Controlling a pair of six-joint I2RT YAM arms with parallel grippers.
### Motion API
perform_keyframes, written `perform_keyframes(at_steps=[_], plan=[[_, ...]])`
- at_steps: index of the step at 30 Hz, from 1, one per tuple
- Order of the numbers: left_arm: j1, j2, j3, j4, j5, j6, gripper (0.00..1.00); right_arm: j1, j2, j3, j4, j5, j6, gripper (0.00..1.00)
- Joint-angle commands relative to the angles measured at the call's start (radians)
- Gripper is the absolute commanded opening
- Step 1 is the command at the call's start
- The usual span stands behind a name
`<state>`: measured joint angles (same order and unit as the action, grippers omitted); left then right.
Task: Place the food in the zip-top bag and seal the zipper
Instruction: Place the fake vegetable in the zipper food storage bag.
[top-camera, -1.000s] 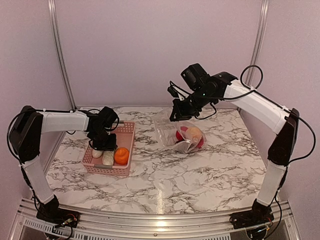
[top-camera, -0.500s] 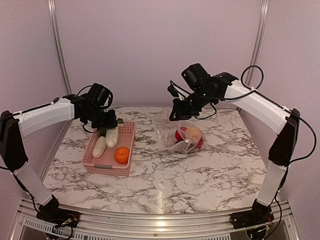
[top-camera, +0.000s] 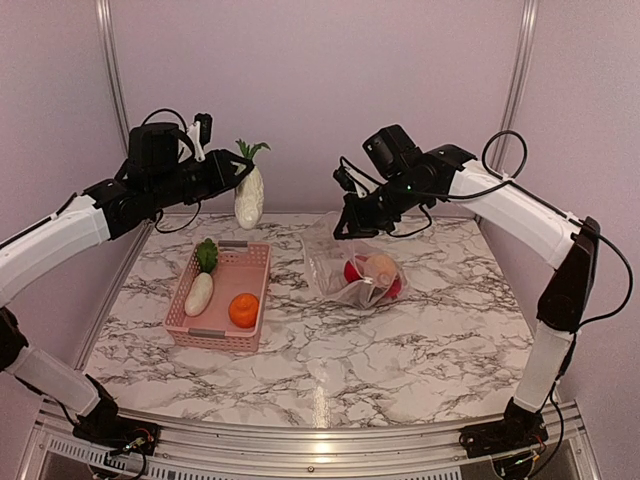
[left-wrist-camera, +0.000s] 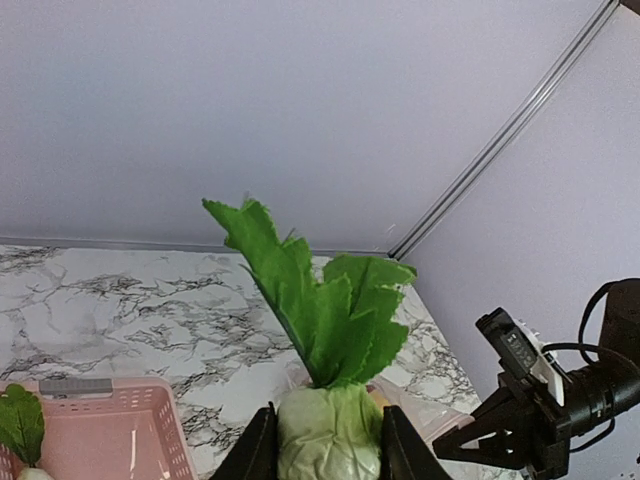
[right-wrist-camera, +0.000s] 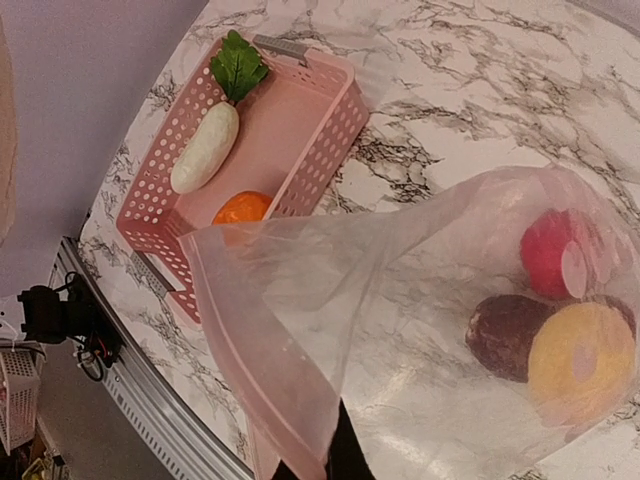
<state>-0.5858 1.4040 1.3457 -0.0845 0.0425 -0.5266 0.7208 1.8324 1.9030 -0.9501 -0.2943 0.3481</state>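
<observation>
Basket (top-camera: 237, 272) holds radish (top-camera: 199, 293) and orange (top-camera: 243, 310); bag (top-camera: 325, 265) holds three fruits (top-camera: 381, 268).

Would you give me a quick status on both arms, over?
Left fingers shut on radish, lifted high. Right fingers pinch bag mouth open. Second radish, orange in basket. Nothing between radish and bag.

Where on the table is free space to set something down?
Free: the wide near strip of table in front of the pink basket and the zip-top bag; the marble right of the bag; a narrow lane between them. Crowded: the basket, holding a radish and an orange.
</observation>
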Motion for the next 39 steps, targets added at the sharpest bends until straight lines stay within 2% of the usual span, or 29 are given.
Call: perform_keyframes(at_steps=[1, 6, 12, 15, 20, 33, 39], plan=[[-0.052, -0.002, 0.009, 0.205, 0.08, -0.031, 0.12, 0.005, -0.016, 0.041, 0.055, -0.038, 0.035, 0.0], [-0.141, 0.015, 0.029, 0.318, 0.061, 0.016, 0.12, 0.005, -0.016, 0.062, 0.069, -0.072, 0.067, 0.0], [-0.227, 0.033, -0.003, 0.432, -0.037, 0.089, 0.09, 0.004, -0.03, 0.074, 0.082, -0.104, 0.097, 0.0], [-0.263, 0.05, -0.018, 0.453, -0.13, 0.123, 0.09, 0.002, -0.039, 0.065, 0.096, -0.124, 0.112, 0.0], [-0.313, 0.083, -0.048, 0.512, -0.187, 0.189, 0.09, -0.002, -0.049, 0.038, 0.117, -0.148, 0.131, 0.0], [-0.38, 0.132, -0.175, 0.659, -0.449, 0.282, 0.1, -0.052, -0.118, -0.093, 0.241, -0.239, 0.23, 0.0], [-0.402, 0.204, -0.163, 0.709, -0.529, 0.321, 0.13, -0.057, -0.126, -0.107, 0.25, -0.249, 0.242, 0.0]])
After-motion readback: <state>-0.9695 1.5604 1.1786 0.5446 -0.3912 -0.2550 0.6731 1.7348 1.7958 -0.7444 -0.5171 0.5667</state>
